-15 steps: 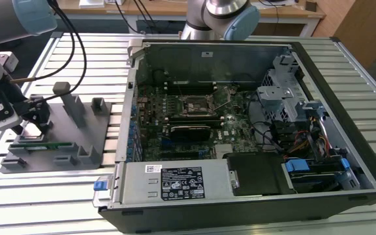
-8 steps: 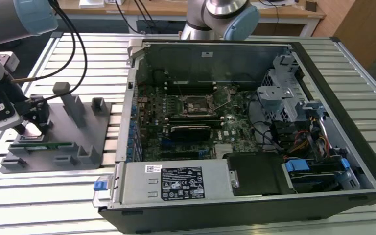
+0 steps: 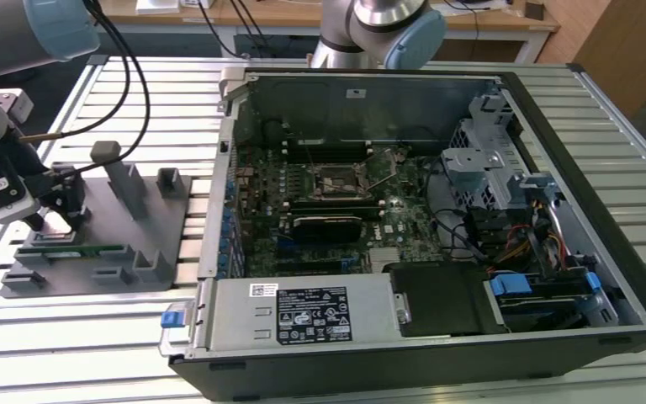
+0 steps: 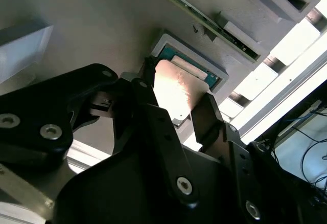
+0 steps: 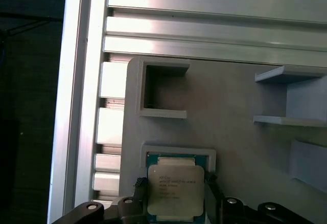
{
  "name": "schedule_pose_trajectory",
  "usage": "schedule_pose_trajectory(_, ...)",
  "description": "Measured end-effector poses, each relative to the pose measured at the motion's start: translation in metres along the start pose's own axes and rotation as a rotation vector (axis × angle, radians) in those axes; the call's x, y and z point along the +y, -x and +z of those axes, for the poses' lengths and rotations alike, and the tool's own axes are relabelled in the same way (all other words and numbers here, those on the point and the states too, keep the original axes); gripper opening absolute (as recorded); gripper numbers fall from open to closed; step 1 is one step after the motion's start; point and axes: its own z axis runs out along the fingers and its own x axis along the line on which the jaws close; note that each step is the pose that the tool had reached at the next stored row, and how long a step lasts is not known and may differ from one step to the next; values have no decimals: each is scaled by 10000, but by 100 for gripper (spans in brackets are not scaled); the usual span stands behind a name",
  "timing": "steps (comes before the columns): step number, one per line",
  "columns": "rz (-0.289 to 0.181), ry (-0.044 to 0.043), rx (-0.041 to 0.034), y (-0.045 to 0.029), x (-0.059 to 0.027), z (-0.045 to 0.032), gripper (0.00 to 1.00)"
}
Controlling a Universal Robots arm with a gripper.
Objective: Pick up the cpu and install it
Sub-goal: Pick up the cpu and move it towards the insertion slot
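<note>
The black two-fingered end effector (image 3: pixel 56 225) hangs low over the flat grey plastic fixture plate (image 3: pixel 110 252), which lies on the slatted aluminium bench (image 3: pixel 76 345) at the exterior view's left, close beside the open black computer case (image 3: pixel 592 210) at the exterior view's right. In the first wrist view, the cpu (image 5: pixel 176 191), a small square chip with a shiny silver-grey metal top and a thin green rim, sits in a shallow square pocket (image 5: pixel 179 151) moulded into the plate. The pocket's raised frame seems meant to keep the chip square and flat so it can be taken from a known place. The end effector straddles the chip, one dark finger (image 5: pixel 139 184) against each of two opposite edges. The span is narrow and appears to clamp the chip by its sides, likely to spare the metal top and the contacts beneath. Whether the chip has left the pocket floor I cannot tell. A long green memory stick (image 3: pixel 71 249) lies in its own slot just beside the end effector. The square socket (image 3: pixel 340 178) on the green motherboard (image 3: pixel 258 202) inside the case stands open and unfilled.
</note>
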Motion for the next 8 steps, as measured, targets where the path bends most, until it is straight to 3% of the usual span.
schedule_pose_trajectory(2,1,0,-1,1,1,-5,60)
schedule_pose_trajectory(8,-1,0,-1,1,21,-20,60)
